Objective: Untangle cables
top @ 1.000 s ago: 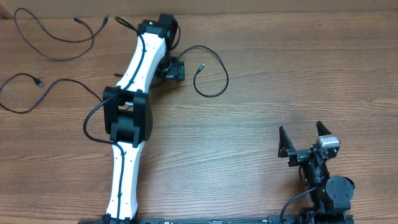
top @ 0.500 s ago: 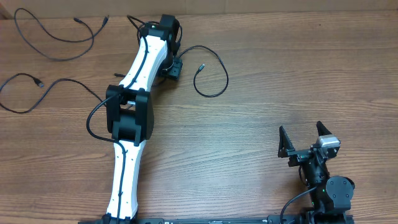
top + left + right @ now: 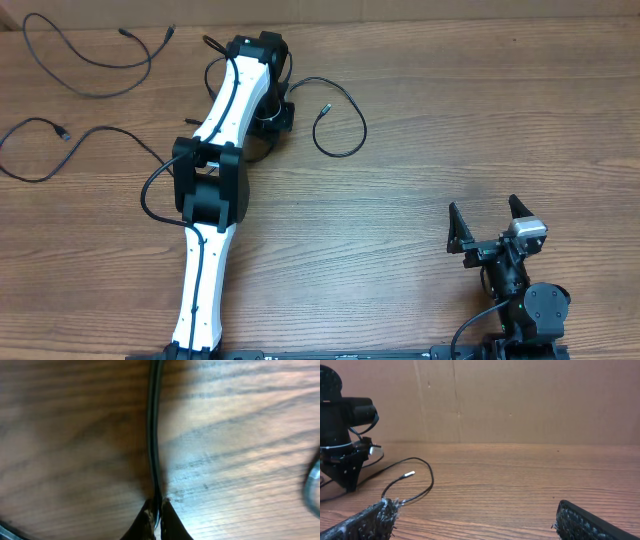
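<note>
Eyes on the left gripper: jaws pinched almost together, fingertips down at the brown wood-grain table, and the thin black cable sits right betw. them. From the pinch it runs straight away from the left gripper, up the wrist pic.

Overhead: the white-and-black left arm covers most of the left gripper, so the pinch itself is hidden there. What overhead gives instead is the rest of the thin black cable. It leaves the left gripper on the side twd the right arm, arcs out and curls into one open loop. The silver plug tip lies just beside the left gripper, not touching it.

Two other strands lie well apart from the left gripper, on the side away from the loop: a long wavy black cable and a curled black cable. Neither touches the held one.

Over to the right gripper: well apart from the left gripper, fingers spread wide, nothing in them. Its wrist cam shows both pads w/ bare table betw. them. Across the table it shows the left gripper standing tip-down, w/ the loop and silver plug tip beside it and a tan cardboard wall behind. That's a side-on look overhead can't give.
</note>
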`<state>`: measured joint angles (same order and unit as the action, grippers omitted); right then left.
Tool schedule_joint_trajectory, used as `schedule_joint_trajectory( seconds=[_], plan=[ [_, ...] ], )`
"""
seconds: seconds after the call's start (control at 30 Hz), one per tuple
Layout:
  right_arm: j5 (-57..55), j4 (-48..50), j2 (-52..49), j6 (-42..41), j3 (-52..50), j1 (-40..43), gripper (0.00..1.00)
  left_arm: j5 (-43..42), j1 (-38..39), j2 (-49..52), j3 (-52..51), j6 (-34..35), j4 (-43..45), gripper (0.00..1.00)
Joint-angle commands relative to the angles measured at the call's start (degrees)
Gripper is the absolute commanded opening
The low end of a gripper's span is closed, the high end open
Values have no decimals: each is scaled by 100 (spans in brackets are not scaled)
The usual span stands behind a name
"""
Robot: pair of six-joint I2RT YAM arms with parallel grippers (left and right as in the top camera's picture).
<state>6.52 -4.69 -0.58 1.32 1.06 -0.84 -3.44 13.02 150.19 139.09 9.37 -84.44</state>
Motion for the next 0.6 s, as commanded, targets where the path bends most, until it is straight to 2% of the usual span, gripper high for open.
schedule_joint_trajectory(
  seconds=[0.0,0.17,0.23,0.43,0.57],
  plan=[
    [-48,28,42,48,-57,7,100,-802,-24,-149,1231,758,-225,4],
    [-48,28,42,48,-57,7,100,-2739,48,-503,2566,737,-125,4],
    [-48,28,42,48,-57,7,100,-3158,107,-603,3051,741,-122,4],
    [-48,28,42,48,-57,7,100,-3261,426,-706,3928,957,-514,4],
    [-48,28,42,48,-57,7,100,-2726,734,-706,3926,953,-841,4]
  ],
)
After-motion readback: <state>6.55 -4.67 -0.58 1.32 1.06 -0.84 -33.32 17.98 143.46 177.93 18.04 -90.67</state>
